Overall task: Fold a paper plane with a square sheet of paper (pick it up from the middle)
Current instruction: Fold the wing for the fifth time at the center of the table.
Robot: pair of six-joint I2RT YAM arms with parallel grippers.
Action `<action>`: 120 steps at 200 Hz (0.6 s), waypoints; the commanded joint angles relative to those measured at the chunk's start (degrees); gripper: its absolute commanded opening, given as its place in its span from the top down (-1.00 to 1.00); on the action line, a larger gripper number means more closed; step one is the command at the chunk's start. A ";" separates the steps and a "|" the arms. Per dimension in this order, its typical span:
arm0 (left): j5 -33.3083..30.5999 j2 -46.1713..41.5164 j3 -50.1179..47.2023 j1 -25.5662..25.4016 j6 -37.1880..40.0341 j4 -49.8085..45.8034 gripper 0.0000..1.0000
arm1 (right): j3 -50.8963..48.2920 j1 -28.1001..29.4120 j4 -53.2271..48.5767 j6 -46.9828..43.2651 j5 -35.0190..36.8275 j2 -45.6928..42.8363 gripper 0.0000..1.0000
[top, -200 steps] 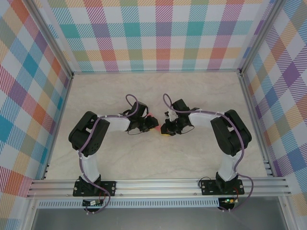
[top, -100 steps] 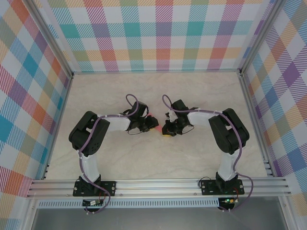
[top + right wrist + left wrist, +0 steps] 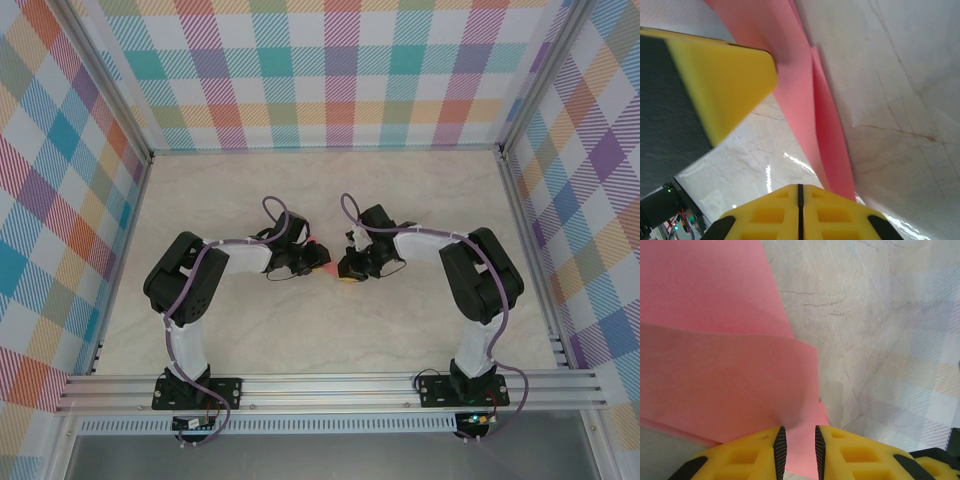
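While pinching the thin, part-folded salmon-pink paper sheet [image 3: 715,365] at the centre of the desk [image 3: 300,330], the left gripper [image 3: 797,435] is steadying it.
Pressed together beside it, the right gripper [image 3: 800,189] should be creasing slowly.

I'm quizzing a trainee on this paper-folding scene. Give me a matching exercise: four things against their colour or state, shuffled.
1 left gripper
2 right gripper
3 square sheet of paper
4 table

A pale, marbled
B fingertips flush together
C pink, folded over
D pinching the paper

Pairs: 1-D, 2-B, 3-C, 4-A
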 commanded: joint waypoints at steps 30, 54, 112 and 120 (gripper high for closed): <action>-6.55 4.63 -0.84 -0.07 0.24 -5.25 0.48 | 0.84 -0.22 -2.05 -1.39 1.34 2.67 0.84; -6.79 4.71 -0.61 -0.07 0.30 -5.57 0.48 | -0.41 -0.30 -2.52 -1.56 2.54 2.92 0.85; -7.95 4.98 -0.44 -0.07 0.27 -6.75 0.48 | -3.06 -0.75 -3.64 -1.91 4.62 2.05 0.85; -8.00 4.98 -0.42 -0.02 0.28 -6.80 0.48 | -3.23 -0.75 -3.74 -2.00 4.62 2.05 0.85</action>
